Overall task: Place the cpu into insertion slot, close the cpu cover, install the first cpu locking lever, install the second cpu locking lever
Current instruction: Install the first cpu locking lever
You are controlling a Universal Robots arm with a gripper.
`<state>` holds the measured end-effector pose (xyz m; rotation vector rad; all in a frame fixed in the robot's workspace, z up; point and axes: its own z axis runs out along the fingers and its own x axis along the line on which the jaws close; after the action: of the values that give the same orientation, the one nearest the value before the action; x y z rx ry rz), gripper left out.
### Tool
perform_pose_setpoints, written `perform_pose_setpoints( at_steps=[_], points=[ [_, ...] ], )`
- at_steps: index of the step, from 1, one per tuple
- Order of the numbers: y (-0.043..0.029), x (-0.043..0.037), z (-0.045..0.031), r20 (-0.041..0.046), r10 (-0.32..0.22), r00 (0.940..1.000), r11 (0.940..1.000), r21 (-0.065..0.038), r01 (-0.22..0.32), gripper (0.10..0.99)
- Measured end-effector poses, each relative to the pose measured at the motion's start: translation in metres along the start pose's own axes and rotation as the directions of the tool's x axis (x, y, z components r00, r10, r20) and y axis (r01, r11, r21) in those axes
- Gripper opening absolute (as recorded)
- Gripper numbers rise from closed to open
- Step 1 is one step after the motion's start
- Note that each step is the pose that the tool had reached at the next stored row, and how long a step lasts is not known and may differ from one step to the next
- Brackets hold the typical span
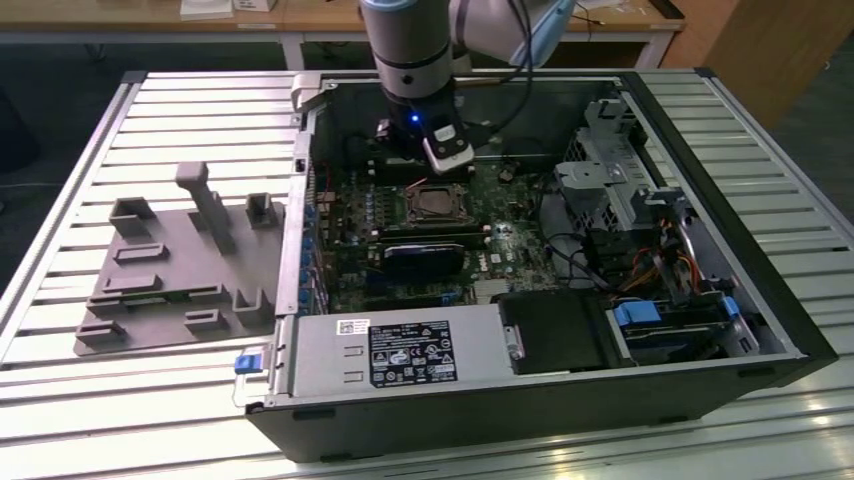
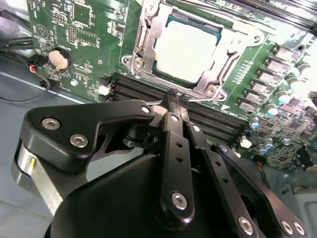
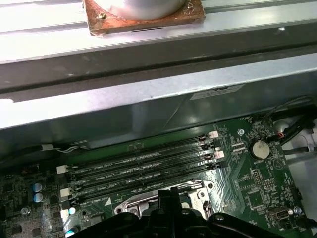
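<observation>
Under the cpu cover (image 2: 147,37), the cpu (image 2: 185,49) lies flat, face up; jaws clenched.

One gripper (image 2: 173,97) is counted, carried on one arm (image 1: 407,50). Just ahead of the gripper, one cpu (image 2: 187,49) is counted, framed by one cpu cover (image 2: 146,37). Four black memory slots (image 3: 143,166) are counted, lying side by side between the gripper and the cpu. One round coin cell (image 2: 59,60) is counted off to one side of the gripper. One motherboard (image 1: 521,250) is counted beneath the gripper, inside one computer case (image 1: 747,300). One grey moulded fixture (image 1: 147,290) is counted well apart from the gripper, outside the case.
</observation>
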<state>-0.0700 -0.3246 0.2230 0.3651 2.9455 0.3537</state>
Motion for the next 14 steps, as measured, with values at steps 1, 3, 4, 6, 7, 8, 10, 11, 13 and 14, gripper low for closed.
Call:
perform_pose_setpoints(
  at_steps=[1, 3, 4, 6, 7, 8, 10, 11, 13, 14],
  points=[
    [0.0003, -0.0008, 0.0005, -0.0001, 0.000, 1.0000, 1.0000, 0.000, 0.000, 0.102],
    [0.0007, -0.0021, 0.0011, -0.0003, -0.001, 1.0000, 1.0000, 0.000, 0.001, 0.102],
    [0.0009, -0.0026, 0.0012, -0.0003, -0.001, 1.0000, 1.0000, 0.000, 0.001, 0.102],
    [0.0013, -0.0035, 0.0015, -0.0004, -0.001, 1.0000, 1.0000, 0.000, 0.001, 0.102],
    [0.0016, -0.0040, 0.0017, -0.0004, -0.002, 1.0000, 1.0000, 0.000, 0.002, 0.102],
    [0.0020, -0.0047, 0.0020, -0.0004, -0.002, 1.0000, 1.0000, 0.000, 0.002, 0.102],
    [0.0029, -0.0059, 0.0024, -0.0005, -0.002, 1.0000, 1.0000, 0.000, 0.002, 0.102],
    [0.0032, -0.0061, 0.0025, -0.0005, -0.002, 1.0000, 1.0000, 0.000, 0.002, 0.102],
    [0.0035, -0.0068, 0.0027, -0.0005, -0.002, 1.0000, 1.0000, 0.000, 0.002, 0.102],
    [0.0035, -0.0068, 0.0027, -0.0005, -0.002, 1.0000, 1.0000, 0.000, 0.002, 0.102]
  ],
)
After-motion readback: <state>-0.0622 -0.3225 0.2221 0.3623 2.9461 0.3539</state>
